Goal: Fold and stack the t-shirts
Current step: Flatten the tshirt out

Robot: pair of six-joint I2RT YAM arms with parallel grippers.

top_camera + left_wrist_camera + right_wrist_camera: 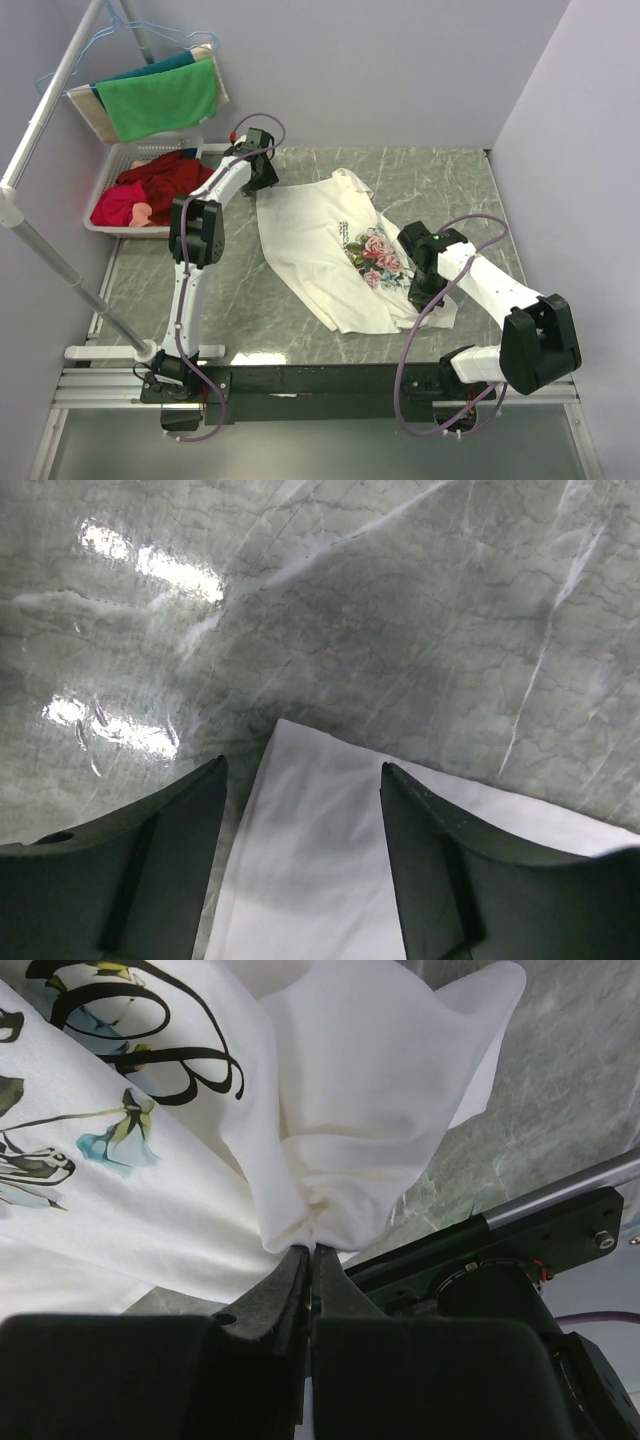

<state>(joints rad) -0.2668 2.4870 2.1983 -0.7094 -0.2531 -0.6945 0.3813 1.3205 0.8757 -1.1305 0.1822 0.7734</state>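
While the marble tabletop (440, 175) carried it, the t-shirt (310, 250) lay spread mid-surface, print up, w/ a basket (160, 147) of red clothes (150, 190) at far left. Left jaws stood spread astride its far corner; right jaws, pressed together, pinched a bunched edge nr the print.

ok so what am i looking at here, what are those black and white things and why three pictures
Those are a left arm and a right arm, robots bolted to a table. The wide picture looks down from above and behind them; the other two come from a camera on each wrist, so the dark fingers show up close. A white t-shirt with a rose print lies rumpled on the table. The right gripper is pinched shut on a fold of it. The left gripper stands open over one corner, holding nothing. At far left, a basket of red clothes.
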